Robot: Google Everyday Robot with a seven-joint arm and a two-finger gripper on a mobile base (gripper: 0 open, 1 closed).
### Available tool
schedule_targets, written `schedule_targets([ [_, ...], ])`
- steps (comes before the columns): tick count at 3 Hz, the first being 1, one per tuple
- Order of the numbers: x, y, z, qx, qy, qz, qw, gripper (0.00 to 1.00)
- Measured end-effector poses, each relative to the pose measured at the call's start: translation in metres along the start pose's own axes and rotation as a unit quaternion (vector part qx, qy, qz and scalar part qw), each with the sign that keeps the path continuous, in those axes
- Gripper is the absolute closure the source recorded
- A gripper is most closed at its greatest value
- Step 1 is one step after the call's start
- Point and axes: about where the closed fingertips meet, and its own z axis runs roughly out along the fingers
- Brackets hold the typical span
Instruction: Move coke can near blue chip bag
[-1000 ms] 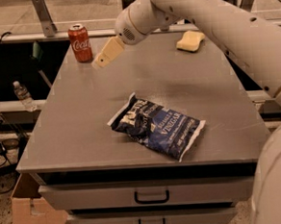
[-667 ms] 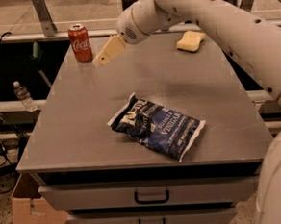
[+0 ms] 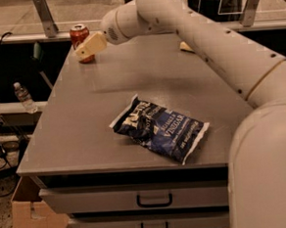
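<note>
- The pincer [image 3: 88, 46] is reaching into the far left corner of the table [image 3: 79, 120]. The arm [image 3: 201, 38] is stretching back from it diagonally across the table top.
- The coke can [image 3: 79, 34] is standing upright just behind the pincer. The pincer is overlapping the can's lower right side in this view, so contact is looking likely but is not confirmable.
- Whether the pincer is open, closed or already gripping the can cannot be told.
- The pincer is coming in low and from the side. This is probably because an upright can is best taken around its wall, not by its silver top.
- The blue chip bag [image 3: 159, 128] is lying flat, well apart from the pincer, on its near side and to its right. Bare table is lying between bag and pincer, giving room for a set-down beside the bag.
- A yellow sponge [image 3: 186, 46] is showing partly past the arm, to the right of the pincer. It is playing no part in the task.
- Judgement: the task is sitting at the grasp stage, as the can is not yet near the bag.
- Judgement: the can is standing close to the table's far left edge, so a push away from the bag is risking a fall. A hold at mid-height is needed to keep the can upright during transfer.
</note>
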Motion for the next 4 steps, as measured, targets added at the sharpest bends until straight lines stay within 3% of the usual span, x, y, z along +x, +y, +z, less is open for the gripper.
schedule_targets([
  [1, -0.012, -0.009, 0.029, 0.005, -0.030, 0.019, 0.9994, 0.00],
  [2, -0.015, -0.016, 0.054, 0.026, -0.040, 0.032, 0.9983, 0.00],
  [4, 0.006, -0.047, 0.079, 0.085, -0.042, 0.061, 0.9936, 0.00],
])
